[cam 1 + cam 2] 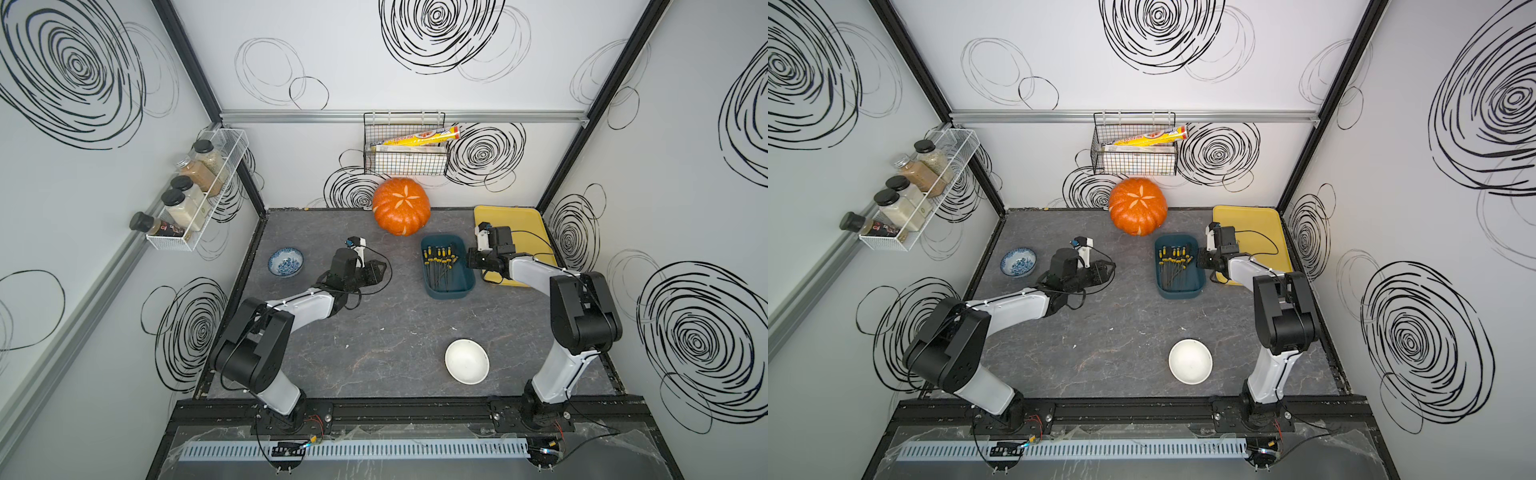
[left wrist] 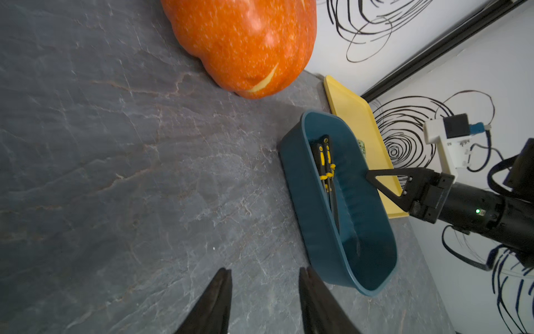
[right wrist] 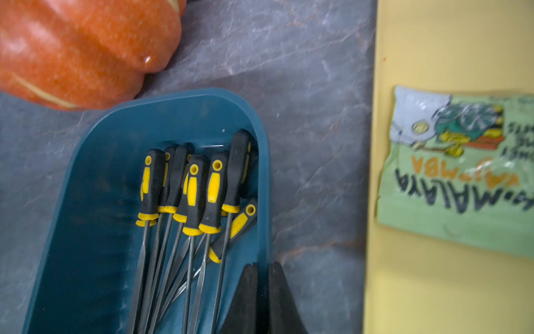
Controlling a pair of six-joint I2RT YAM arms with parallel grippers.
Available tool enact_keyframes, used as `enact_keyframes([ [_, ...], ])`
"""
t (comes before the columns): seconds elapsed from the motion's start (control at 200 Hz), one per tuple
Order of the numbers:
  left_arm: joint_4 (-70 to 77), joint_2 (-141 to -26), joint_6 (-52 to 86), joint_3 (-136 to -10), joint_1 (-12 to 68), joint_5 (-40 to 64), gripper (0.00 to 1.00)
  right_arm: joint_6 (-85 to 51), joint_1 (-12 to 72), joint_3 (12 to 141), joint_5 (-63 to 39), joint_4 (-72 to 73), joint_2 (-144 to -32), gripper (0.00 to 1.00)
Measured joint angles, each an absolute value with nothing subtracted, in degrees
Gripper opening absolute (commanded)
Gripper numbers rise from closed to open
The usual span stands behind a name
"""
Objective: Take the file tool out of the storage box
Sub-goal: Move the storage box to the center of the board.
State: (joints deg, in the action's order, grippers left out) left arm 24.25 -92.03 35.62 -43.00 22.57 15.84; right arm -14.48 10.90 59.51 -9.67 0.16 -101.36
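The storage box [image 1: 449,294] [image 1: 1179,293] is a dark teal bin on the grey table. Inside it lie several file tools [image 1: 439,262] [image 3: 196,196] with black and yellow handles, bunched toward the pumpkin end. My right gripper [image 3: 263,264] [image 1: 471,261] is shut on the box's side wall [image 3: 267,202], with one finger inside and one outside. The left wrist view shows the same grip at the box's rim [image 2: 368,175]. My left gripper [image 2: 264,270] [image 1: 380,270] is open over bare table, a short way from the box's [image 2: 318,245] left side and holding nothing.
An orange pumpkin [image 1: 401,205] stands just behind the box. A yellow tray [image 1: 515,220] lies to the box's right with a green packet [image 3: 456,173] on it. A blue patterned bowl [image 1: 285,262] sits at the left, a white bowl [image 1: 466,360] at the front right.
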Motion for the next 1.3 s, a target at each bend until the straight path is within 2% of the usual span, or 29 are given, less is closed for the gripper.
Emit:
enact_keyframes([
  [0.215, 27.1, -91.1, 37.1, -38.0, 26.0, 16.7, 0.29, -18.5, 14.2, 52.6, -11.4, 0.9, -95.5, 0.04],
  [0.651, 30.9, -90.8, 37.7, -31.5, 26.6, 16.6, 0.25, -23.6, 25.4, 46.7, -12.5, 2.0, -90.3, 0.07],
  [0.676, 31.5, -90.7, 37.9, -31.1, 26.6, 16.5, 0.28, -23.8, 25.8, 46.7, -12.6, 2.2, -90.3, 0.07],
  [0.721, 31.9, -90.1, 38.2, -30.3, 26.6, 16.3, 0.42, -24.1, 26.6, 46.8, -12.8, 2.4, -90.5, 0.07],
  [0.741, 31.8, -89.7, 38.0, -29.9, 26.6, 16.0, 0.45, -24.2, 26.8, 46.8, -12.9, 2.5, -90.6, 0.07],
  [0.836, 31.9, -86.9, 39.4, -28.1, 26.1, 15.3, 0.45, -24.8, 27.2, 46.8, -13.2, 3.2, -90.9, 0.08],
  [0.881, 32.3, -86.1, 39.6, -27.8, 25.9, 15.4, 0.49, -25.1, 27.2, 46.8, -13.3, 3.3, -90.9, 0.08],
  [1.036, 35.8, -87.9, 40.7, -27.8, 25.9, 16.1, 0.5, -25.6, 27.4, 46.8, -13.8, 3.6, -90.9, 0.09],
  [1.076, 37.1, -88.8, 41.1, -27.6, 25.9, 16.3, 0.49, -25.8, 27.5, 46.8, -14.0, 3.7, -90.9, 0.1],
  [1.206, 39.2, -91.4, 41.9, -27.6, 25.9, 17.0, 0.33, -26.3, 27.8, 46.8, -14.6, 4.2, -90.9, 0.14],
  [1.302, 40.1, -92.9, 42.0, -28.6, 25.9, 17.4, 0.27, -26.5, 28.0, 46.8, -15.2, 4.9, -90.9, 0.16],
])
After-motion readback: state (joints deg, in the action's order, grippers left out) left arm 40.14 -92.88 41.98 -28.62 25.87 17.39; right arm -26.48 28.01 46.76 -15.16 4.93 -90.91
